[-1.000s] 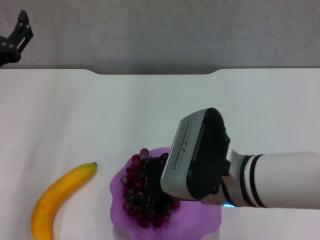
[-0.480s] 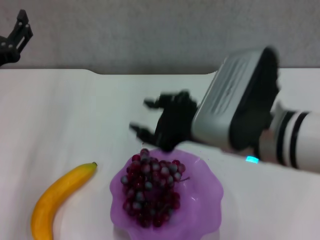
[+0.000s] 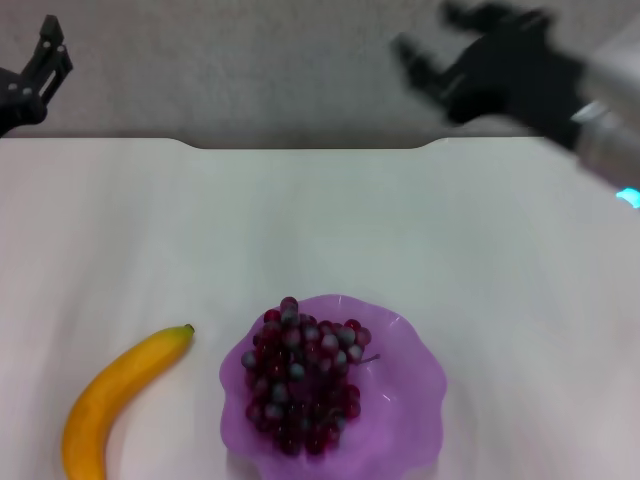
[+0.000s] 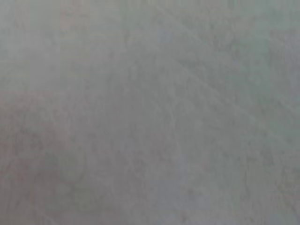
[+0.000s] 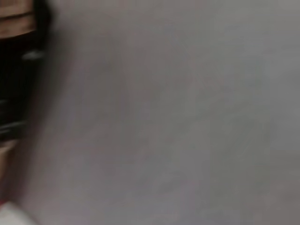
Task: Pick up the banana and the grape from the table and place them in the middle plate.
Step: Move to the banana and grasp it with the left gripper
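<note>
In the head view the bunch of dark red-purple grapes (image 3: 302, 375) lies inside the purple scalloped middle plate (image 3: 415, 385) near the table's front edge. The yellow-orange banana (image 3: 112, 396) lies on the white table (image 3: 330, 220) just left of the plate, its dark tip pointing toward the plate. My right gripper (image 3: 435, 35) is high at the back right, beyond the table's far edge, open with nothing between its fingers. My left gripper (image 3: 45, 55) is parked at the far left, past the table's far edge. Neither wrist view shows any task object.
The far table edge has a dark notch (image 3: 310, 146) in its middle. A grey wall stands behind the table. Both wrist views show plain grey surface, the right one also a dark part of my gripper along its left edge.
My right gripper has let go of the grapes, left them in the plate, and risen up and back to the far right. The banana and left arm have not moved.
</note>
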{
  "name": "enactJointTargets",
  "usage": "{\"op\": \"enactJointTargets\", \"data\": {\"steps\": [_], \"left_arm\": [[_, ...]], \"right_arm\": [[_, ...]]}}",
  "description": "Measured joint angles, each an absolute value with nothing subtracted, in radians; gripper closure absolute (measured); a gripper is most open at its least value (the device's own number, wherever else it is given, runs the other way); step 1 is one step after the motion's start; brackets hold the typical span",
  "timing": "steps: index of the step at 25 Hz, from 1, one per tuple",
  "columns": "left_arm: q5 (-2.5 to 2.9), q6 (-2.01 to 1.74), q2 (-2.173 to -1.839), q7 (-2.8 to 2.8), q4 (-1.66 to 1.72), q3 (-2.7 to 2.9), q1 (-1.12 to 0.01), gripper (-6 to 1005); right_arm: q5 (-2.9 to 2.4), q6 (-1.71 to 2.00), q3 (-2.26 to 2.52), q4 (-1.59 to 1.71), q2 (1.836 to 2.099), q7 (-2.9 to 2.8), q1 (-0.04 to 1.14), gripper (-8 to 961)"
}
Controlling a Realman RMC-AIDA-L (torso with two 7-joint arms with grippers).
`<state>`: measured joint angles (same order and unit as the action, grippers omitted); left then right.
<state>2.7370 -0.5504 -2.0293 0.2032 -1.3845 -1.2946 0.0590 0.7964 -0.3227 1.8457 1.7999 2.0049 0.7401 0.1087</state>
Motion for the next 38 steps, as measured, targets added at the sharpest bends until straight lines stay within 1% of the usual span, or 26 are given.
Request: {"op": "enactJointTargets", "data": {"steps": [6, 13, 17, 21, 24, 30, 32, 35, 38], "left_arm": [[2.734, -0.575, -2.028, 0.201, -1.384, -1.273, 0.06, 119], [2.731, -0.598, -2.026, 0.196, -1.382, -1.25, 0.063, 119], [2.735, -0.598, -2.019, 0.144, -1.382, -1.249, 0.066, 120], [2.738, -0.594, -2.009, 0.104, -1.382, -1.253, 0.066, 120], [2.739, -0.589, -1.993, 0.072, -1.382, -1.254, 0.066, 119], [2.74, -0.548, -1.974, 0.056, -1.387, -1.262, 0.066, 119], [2.741, -0.508, -1.96, 0.061, -1.4, -1.266, 0.066, 119], [2.759, -0.428, -1.952, 0.071, -1.43, -1.289, 0.066, 120], [2.791, -0.345, -1.954, 0.091, -1.46, -1.312, 0.066, 120]], "right_arm": [[0.8, -0.121, 1.797, 1.786, 2.008, 0.723, 0.004, 424], [0.801, 0.199, 1.791, 1.73, 2.01, 0.67, -0.119, 424], [0.802, 0.358, 1.791, 1.64, 2.01, 0.667, -0.154, 424], [0.847, 0.444, 1.79, 1.572, 2.01, 0.666, -0.161, 424], [0.921, 0.494, 1.781, 1.526, 2.01, 0.676, -0.168, 424], [0.99, 0.503, 1.737, 1.456, 2.01, 0.685, -0.173, 424], [1.007, 0.5, 1.73, 1.445, 2.01, 0.687, -0.173, 424], [1.009, 0.492, 1.727, 1.443, 2.01, 0.688, -0.175, 425], [1.009, 0.489, 1.727, 1.443, 2.01, 0.688, -0.176, 425]]}}
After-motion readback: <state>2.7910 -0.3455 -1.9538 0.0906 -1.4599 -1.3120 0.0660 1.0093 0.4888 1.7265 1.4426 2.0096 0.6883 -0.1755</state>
